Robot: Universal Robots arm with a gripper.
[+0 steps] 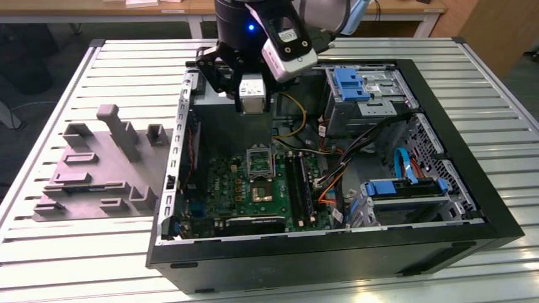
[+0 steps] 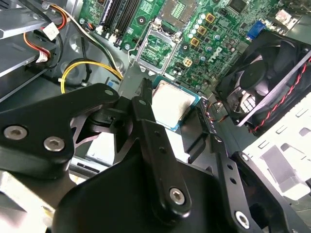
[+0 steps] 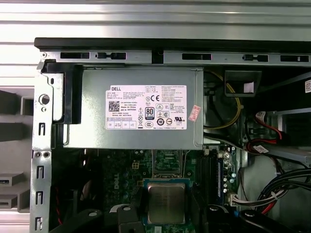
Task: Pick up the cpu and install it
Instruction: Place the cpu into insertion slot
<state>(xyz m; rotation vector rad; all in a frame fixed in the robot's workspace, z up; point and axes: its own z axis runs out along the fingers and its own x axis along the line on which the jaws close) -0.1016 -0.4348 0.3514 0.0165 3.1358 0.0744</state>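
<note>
Second wrist view: the claw [image 2: 174, 108] is clamped on the cpu [image 2: 170, 99], its silvery top showing, held clear of the socket [image 2: 158, 48] but near it. In the first wrist view, a grey box [image 3: 92, 107] on the socket's far side from the cpu carries a white printed label [image 3: 146, 108].

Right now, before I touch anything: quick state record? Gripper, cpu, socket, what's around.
gripper: shut on the cpu, above the open case
cpu: held clear of the motherboard, pale metal top towards both wrist views, not yet seated
socket: on the motherboard, frame open, looks empty
power supply: grey box with a white label, inside the case, against its wall
tray: grey moulded fixture on the table, outside the case on the exterior view's left
</note>
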